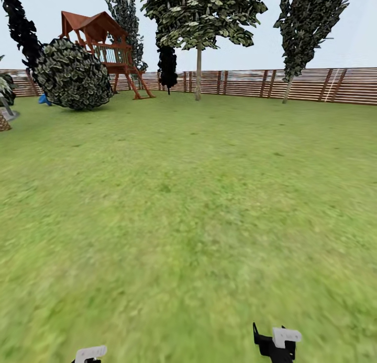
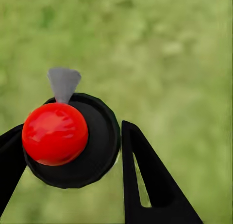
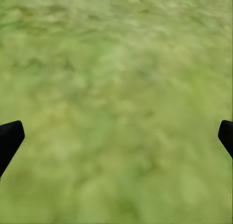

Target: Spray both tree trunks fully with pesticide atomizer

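While my left gripper [image 2: 73,158] clamps its black fingers [image 2: 145,180] around the round black atomizer with a red ball top and grey nozzle [image 2: 68,136], my right gripper [image 3: 116,136] hangs wide open over the blurry green grass lawn [image 3: 116,64].

No readable text, label, brand, number or sign appears anywhere.

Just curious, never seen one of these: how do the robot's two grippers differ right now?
The left gripper has its fingers closed around a black sprayer with a red top, while the right gripper has its fingers spread wide and holds nothing. Both have black fingers and point down at green grass.
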You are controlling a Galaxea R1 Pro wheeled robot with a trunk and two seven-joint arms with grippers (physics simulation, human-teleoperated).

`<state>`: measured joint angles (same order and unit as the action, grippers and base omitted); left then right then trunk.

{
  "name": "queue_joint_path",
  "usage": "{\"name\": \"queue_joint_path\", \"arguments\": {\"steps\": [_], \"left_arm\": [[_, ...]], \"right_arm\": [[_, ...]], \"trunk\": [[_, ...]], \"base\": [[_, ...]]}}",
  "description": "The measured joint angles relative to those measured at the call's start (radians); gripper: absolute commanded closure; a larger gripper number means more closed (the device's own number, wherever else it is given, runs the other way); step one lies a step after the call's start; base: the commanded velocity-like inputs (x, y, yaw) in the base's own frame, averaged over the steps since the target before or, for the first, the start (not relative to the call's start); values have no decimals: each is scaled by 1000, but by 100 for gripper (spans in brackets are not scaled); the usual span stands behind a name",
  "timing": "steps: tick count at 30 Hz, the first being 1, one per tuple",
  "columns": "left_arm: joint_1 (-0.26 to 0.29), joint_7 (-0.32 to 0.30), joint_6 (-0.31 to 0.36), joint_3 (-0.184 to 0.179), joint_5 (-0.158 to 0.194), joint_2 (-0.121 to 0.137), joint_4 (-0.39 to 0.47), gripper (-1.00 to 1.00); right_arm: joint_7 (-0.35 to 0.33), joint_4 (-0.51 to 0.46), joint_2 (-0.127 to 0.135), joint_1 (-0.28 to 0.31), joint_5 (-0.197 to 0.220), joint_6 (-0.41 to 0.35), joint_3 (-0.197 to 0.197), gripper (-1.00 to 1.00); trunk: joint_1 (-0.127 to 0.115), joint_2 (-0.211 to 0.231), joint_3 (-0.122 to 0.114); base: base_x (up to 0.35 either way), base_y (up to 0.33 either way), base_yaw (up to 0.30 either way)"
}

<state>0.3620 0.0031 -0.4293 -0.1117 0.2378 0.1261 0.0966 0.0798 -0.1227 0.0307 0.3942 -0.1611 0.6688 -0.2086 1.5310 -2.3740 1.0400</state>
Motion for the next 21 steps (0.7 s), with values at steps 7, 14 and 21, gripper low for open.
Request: {"name": "queue_joint_path", "arguments": {"steps": [7, 14, 21], "left_arm": [[0, 0, 1, 1, 0, 0, 0, 100], [0, 0, 1, 1, 0, 0, 0, 100], [0, 0, 0, 1, 0, 0, 0, 100]], "right_arm": [[0, 0, 0, 0, 0, -1, 0, -100], [0, 0, 0, 0, 0, -1, 0, -100], [0, 0, 0, 0, 0, -1, 0, -100]], "trunk": [[0, 0, 0], [0, 0, 0], [0, 0, 0]], "base": [[338, 0, 0], [338, 0, 0], [338, 0, 0]]}}
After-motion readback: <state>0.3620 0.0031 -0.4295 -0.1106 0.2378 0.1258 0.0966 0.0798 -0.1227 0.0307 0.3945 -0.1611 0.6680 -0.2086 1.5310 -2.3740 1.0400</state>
